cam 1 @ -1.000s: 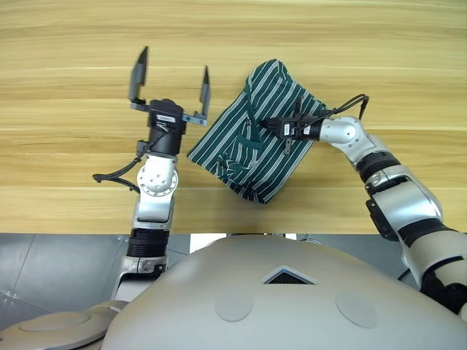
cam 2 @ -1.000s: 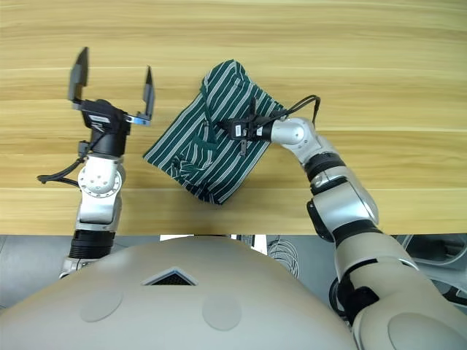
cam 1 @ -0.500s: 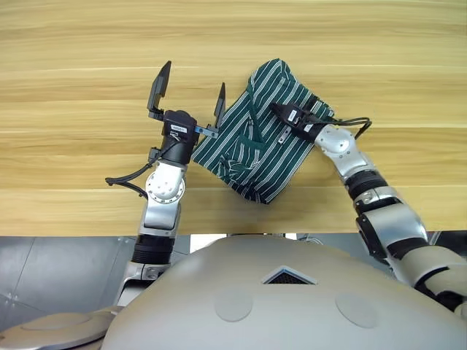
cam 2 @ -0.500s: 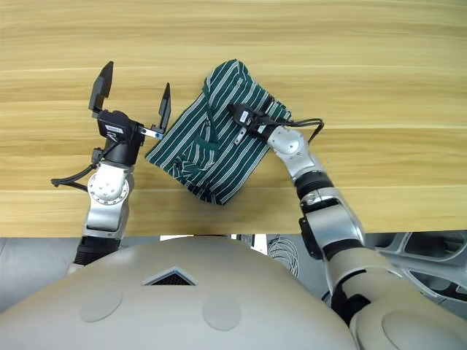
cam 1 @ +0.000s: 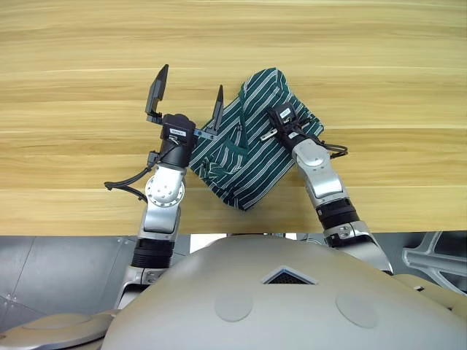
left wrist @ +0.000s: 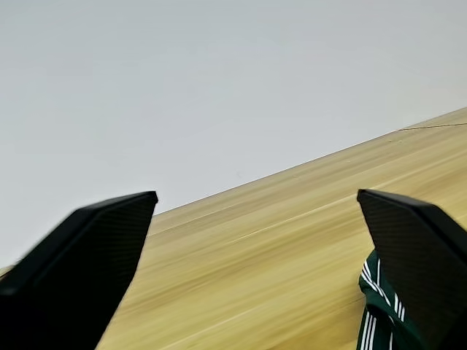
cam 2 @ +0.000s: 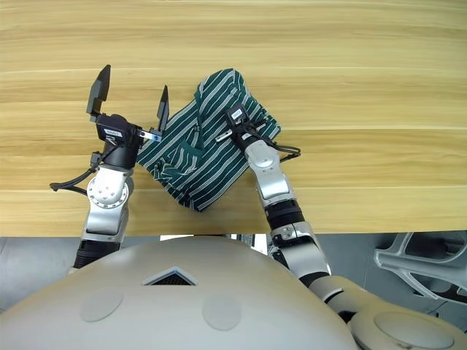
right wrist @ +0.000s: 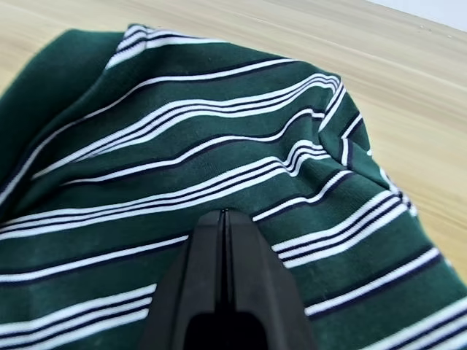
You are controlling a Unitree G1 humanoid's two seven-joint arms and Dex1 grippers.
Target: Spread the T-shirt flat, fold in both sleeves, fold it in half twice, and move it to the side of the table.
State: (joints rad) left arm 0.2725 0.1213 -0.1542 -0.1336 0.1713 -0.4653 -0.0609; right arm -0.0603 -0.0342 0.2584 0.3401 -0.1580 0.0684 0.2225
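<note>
Head view: a dark green striped T-shirt (cam 1: 248, 160) lies in a rumpled, folded bundle near the front of the wooden bench (cam 1: 73, 44), the left gripper (cam 1: 191, 79) spread wide at its left edge and the right gripper (cam 1: 279, 122) resting on top. Left wrist view: two black fingers (left wrist: 80, 255) stand far apart, a corner of striped cloth beside one. Right wrist view: that gripper's fingers (right wrist: 219, 277) are pressed together, their tip down on the striped fabric
</note>
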